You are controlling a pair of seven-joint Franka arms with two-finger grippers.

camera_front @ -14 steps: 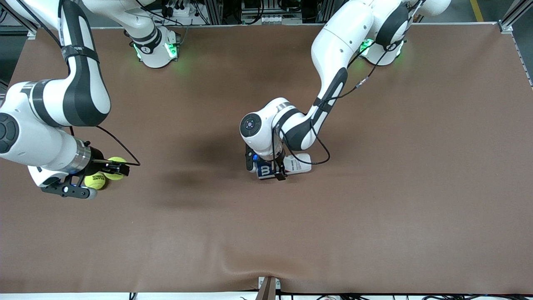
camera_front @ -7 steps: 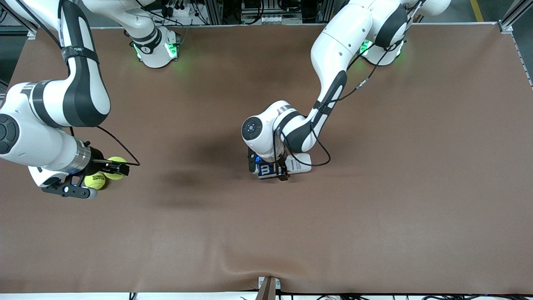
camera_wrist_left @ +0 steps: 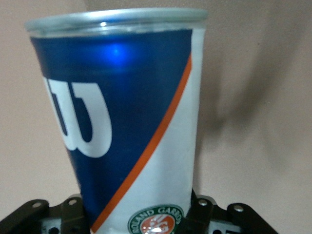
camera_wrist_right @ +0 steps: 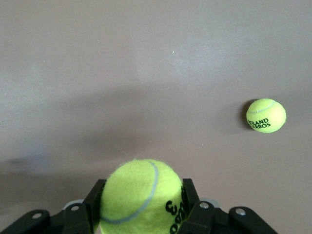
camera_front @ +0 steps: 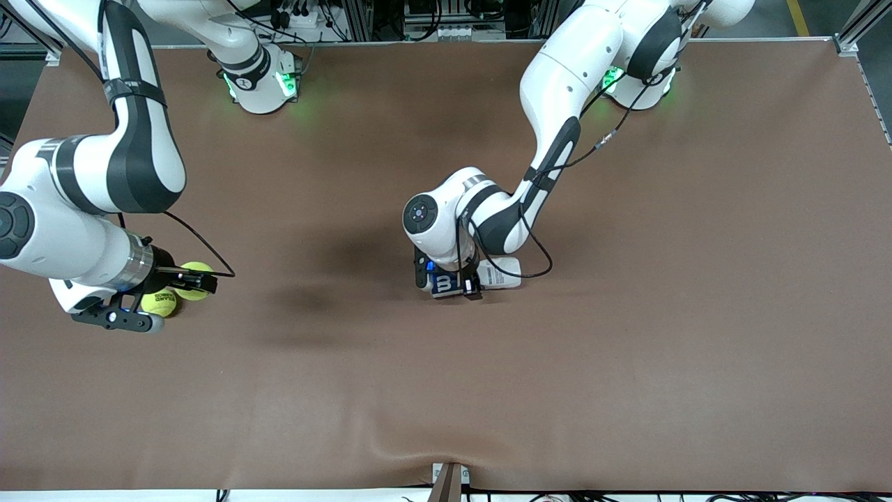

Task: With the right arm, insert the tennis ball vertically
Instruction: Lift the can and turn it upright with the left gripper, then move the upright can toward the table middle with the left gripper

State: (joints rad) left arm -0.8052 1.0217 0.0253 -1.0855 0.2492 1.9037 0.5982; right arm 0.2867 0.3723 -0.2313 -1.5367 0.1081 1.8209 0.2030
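From the front view, the right gripper [camera_front: 182, 280] is up over the right arm's end of the table with a tennis ball [camera_front: 196, 280] pinched in it, and a second ball [camera_front: 159, 302] sits on the brown table [camera_front: 627, 348] just under it. The left gripper [camera_front: 449, 284] is down mid-table, closing on the tennis can [camera_front: 474, 277], which looks tipped over or angled from here; hard to say, the arm covers most of it. So I'd call this the carry stage: ball grabbed, can being readied, and next the can needs its mouth facing up so the right arm can swing over and drop the ball straight down. Left wrist view: the can [camera_wrist_left: 122, 117] fills the frame, fingers on both sides of its middle, rim visible but not whether it's open. Right wrist view: the held ball [camera_wrist_right: 141, 197] is squeezed between the fingers [camera_wrist_right: 187, 192], bottom cut off, and the spare ball [camera_wrist_right: 265, 115] lies well apart on the table.
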